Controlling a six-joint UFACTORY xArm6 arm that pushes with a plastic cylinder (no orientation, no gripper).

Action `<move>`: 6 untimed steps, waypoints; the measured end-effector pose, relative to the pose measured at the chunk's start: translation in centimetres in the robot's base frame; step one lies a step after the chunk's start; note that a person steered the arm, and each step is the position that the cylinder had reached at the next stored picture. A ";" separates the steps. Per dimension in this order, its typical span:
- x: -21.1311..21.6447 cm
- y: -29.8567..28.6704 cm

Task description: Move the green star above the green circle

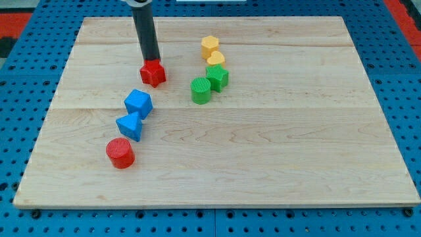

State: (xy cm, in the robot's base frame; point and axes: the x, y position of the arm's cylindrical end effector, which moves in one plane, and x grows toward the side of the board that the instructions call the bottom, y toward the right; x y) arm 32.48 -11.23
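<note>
Tip (touching red star) in upper-left part of board

Green star touching green circle, just up-right of it, mid-board.

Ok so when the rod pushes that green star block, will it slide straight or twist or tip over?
The green star looks squat and rigid, so it will probably slide rather than tip. Its points may make it twist under an off-centre push. It touches the green circle, which may get dragged along. My tip is at the red star.
</note>
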 end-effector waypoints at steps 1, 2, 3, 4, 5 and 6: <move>-2.9 0.6; 1.0 1.7; 4.6 1.9; 4.6 0.7; 2.8 1.2; -3.8 -1.2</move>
